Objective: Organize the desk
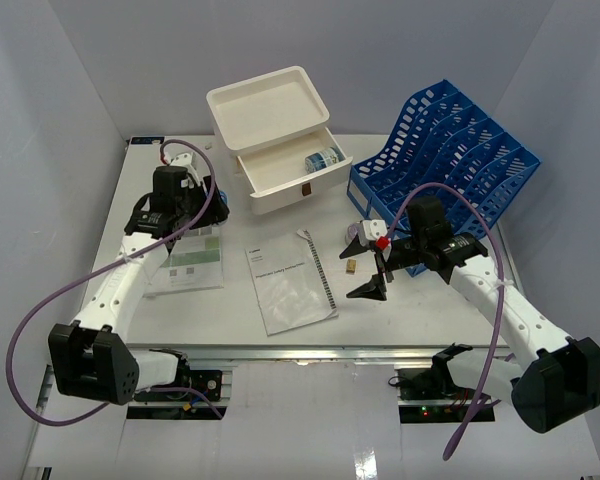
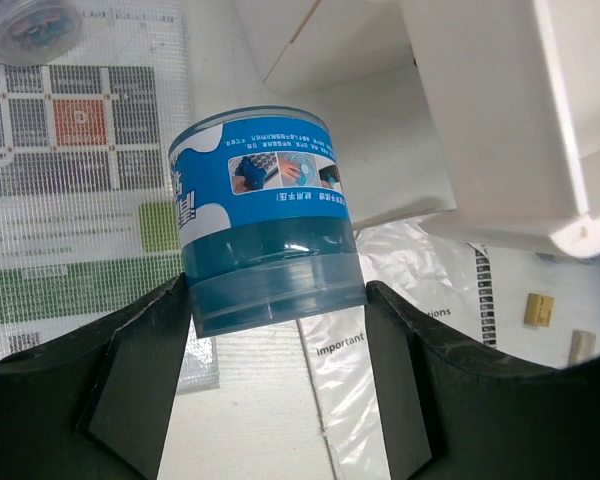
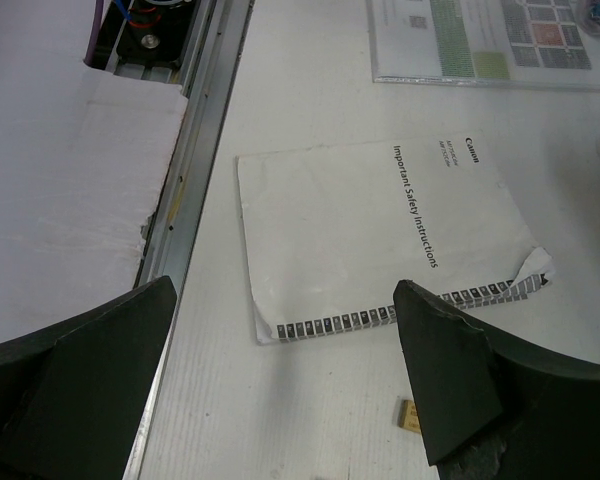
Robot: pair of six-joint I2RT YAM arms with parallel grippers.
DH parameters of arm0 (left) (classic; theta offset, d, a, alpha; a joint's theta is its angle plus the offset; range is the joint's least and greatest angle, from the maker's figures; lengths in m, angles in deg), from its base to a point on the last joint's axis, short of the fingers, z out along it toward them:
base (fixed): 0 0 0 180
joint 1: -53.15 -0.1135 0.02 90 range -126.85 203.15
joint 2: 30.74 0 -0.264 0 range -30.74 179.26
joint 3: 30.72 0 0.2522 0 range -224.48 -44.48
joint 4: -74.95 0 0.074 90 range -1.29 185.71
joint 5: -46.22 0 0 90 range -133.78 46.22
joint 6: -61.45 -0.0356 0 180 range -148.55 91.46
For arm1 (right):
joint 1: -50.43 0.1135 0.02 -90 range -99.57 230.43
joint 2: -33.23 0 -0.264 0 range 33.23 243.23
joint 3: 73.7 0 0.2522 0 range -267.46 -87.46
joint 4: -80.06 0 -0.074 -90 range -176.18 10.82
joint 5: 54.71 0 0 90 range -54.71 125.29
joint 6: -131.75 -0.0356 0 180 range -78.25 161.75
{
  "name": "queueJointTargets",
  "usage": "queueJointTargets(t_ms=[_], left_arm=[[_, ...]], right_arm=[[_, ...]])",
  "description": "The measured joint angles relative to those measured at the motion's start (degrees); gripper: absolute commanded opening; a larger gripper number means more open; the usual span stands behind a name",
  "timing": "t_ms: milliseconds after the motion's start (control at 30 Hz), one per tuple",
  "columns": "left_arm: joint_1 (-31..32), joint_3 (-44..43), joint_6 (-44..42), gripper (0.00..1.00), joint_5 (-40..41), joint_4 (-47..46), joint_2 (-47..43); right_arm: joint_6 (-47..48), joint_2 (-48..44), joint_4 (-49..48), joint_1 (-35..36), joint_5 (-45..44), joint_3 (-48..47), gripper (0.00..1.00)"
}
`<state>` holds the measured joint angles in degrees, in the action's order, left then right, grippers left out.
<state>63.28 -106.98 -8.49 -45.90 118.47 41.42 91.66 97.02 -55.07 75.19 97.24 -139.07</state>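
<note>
- The left end effector (image 2: 276,290) is clamped on a blue-labelled jar (image 2: 260,200), held over the edge of a laminated sheet (image 2: 70,160).
- The right end effector (image 3: 280,300) hangs with its fingers wide apart to the right of a white booklet (image 3: 380,230).
- The white worktop (image 1: 230,315) fills the floor of the enclosure, with a metal rail (image 1: 310,352) along its near edge.
- At the back stand a white drawer box (image 1: 270,130), one drawer pulled out, and a blue file rack (image 1: 460,150) to its right.
- Plain pale walls (image 1: 60,90) close in on three sides.
</note>
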Motion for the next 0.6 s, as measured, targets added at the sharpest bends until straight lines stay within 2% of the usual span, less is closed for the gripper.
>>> queueJointTargets(t_ms=[133, 333, 600], left_arm=[[0.0, -3.42, -0.06, 0.21, -2.15, 2.65, -1.45], [0.0, -13.2, -0.06, 0.18, -7.0, 4.14, -1.76], [1.65, -27.66, 0.43, 0.17, -13.08, 4.09, 2.41]], right_arm=[[0.0, 0.55, 0.0, -0.02, -0.04, 0.04, 0.96], [0.02, 0.84, 0.0, -0.04, -0.06, 0.07, 0.96], [0.01, 1.19, 0.0, -0.04, -0.06, 0.09, 0.96]])
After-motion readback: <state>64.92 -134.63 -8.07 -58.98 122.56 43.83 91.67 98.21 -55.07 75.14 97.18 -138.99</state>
